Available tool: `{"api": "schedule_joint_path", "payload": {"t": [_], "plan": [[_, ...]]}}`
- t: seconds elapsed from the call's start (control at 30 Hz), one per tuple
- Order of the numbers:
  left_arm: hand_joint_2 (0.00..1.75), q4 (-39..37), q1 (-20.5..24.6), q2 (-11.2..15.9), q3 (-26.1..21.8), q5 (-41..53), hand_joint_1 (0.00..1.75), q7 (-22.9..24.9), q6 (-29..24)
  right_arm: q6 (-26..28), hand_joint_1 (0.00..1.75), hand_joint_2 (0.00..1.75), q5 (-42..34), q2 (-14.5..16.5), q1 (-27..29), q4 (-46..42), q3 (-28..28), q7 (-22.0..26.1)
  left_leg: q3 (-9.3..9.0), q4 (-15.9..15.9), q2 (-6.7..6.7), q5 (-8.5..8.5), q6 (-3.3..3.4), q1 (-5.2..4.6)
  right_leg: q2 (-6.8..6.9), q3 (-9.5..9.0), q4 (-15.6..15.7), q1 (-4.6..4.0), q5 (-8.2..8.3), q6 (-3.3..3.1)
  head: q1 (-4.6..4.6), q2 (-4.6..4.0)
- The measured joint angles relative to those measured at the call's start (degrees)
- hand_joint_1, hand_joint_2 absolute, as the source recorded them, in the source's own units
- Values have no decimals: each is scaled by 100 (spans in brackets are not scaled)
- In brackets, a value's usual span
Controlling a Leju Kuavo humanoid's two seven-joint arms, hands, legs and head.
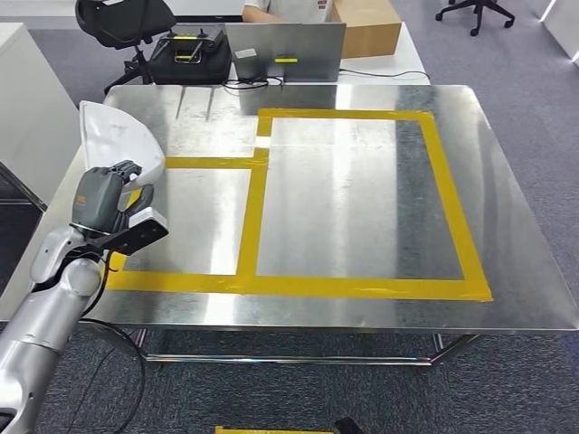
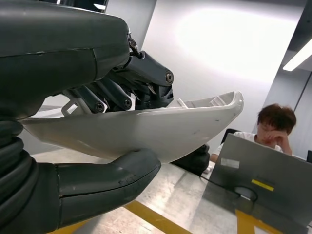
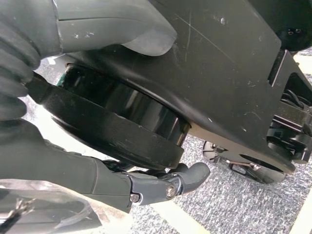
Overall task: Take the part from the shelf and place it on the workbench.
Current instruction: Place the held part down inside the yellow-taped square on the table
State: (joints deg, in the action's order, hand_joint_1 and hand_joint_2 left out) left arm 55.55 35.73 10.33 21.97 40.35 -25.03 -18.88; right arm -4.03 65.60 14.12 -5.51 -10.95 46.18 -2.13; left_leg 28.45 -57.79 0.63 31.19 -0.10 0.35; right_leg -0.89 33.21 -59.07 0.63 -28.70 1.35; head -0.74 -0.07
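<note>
- Bench [image 1: 355,194]: bare sheet metal, filling the middle of the head view, marked with yellow tape [image 1: 252,217] into one small box at left and a larger box at right.
- Floor: grey carpet around the bench; an office chair [image 1: 478,11] at upper right.
- Upper centre, past the far edge: a grey laptop [image 1: 287,52], a cardboard box [image 1: 368,25] and a black case [image 1: 190,56]; a person [image 2: 276,127] sat behind the laptop, mostly hidden by it.
- Left hand [image 1: 112,194] at left of frame, over the bench's left edge, gripped the white part [image 1: 116,140]: thumb under, fingers over, seen in the left wrist view [image 2: 158,127].
- Part stood clear above the bench; its lower end was hidden behind the hand.
- Right hand [image 3: 110,161]: the wrist view was crowded with dark shapes; could not tell its state.
</note>
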Motion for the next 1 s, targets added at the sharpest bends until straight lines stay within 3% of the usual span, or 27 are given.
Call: {"api": "schedule_joint_path", "payload": {"t": [0.3,0.43,0.87,1.0], "plan": [[175,-1283,739,-580,236,31,175,-229,182,-23,0,175,71,0,-39,0,-131,8,5,-6,0,2,2,-2,7,-4,7,3,2,3,-1,-1],[175,-1499,827,-831,380,-35,0,-357,155,-20,0,0,46,0,-36,0,-135,35,5,-6,-1,2,3,-4,3,-4,9,5,4,7,0,0],[175,-1536,857,-1058,649,-213,0,-585,-125,-21,0,0,26,0,-18,0,-135,112,4,-6,-1,2,4,-3,3,-4,10,4,5,7,0,-2],[0,-1536,862,-1066,672,-244,0,-574,-144,-21,0,0,15,0,-16,0,-135,121,4,-6,-1,2,4,-3,4,-5,10,4,5,8,1,0]]}}
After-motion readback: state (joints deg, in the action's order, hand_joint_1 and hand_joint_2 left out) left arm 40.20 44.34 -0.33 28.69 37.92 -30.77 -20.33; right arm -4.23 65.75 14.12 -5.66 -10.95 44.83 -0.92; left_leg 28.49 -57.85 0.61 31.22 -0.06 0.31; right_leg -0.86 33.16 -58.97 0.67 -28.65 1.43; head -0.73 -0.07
